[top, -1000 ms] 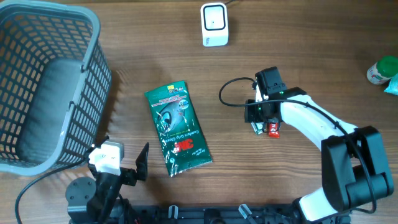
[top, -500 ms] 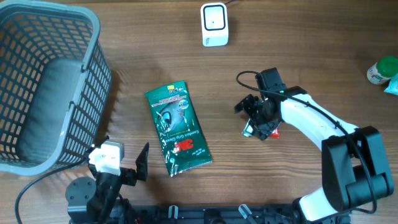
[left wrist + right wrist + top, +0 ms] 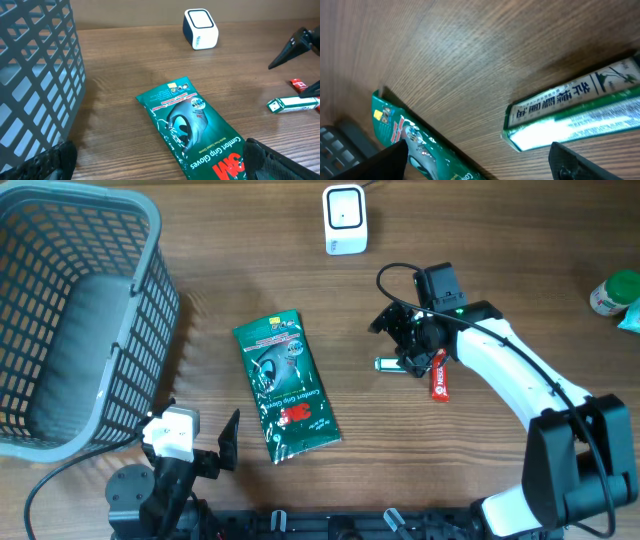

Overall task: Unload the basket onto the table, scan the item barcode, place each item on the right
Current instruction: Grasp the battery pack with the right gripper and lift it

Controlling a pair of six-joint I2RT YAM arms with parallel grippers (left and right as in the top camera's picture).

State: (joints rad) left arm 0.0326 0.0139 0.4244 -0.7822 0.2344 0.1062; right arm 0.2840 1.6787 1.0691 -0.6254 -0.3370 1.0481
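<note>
The small green-and-white box (image 3: 386, 364) lies flat on the counter (image 3: 520, 240), right of centre in the overhead frame, with its long side running left to right. Its right end sits under the right jaws, at the tip of the right arm (image 3: 510, 370). Those jaws stand apart and grip nothing. In the right wrist view their dark fingers (image 3: 385, 165) show in the two lower corners. The box fills the right half of that frame above them, its printed end pointing toward frame centre and resting loose on the wood.

Just right of the box, and also beside the jaws, a red bar (image 3: 439, 376) lies on the counter. A white scanner (image 3: 344, 218) stands apart from them at the top centre. Left of the box, well clear of it, a green gloves packet (image 3: 287, 387) lies face up at a slight tilt. A grey basket (image 3: 150, 310) fills the upper left. A green-capped bottle (image 3: 612, 290) shows at the right edge.

The left jaws sit at the lower left, spread wide and empty, near the packet's lower end.
</note>
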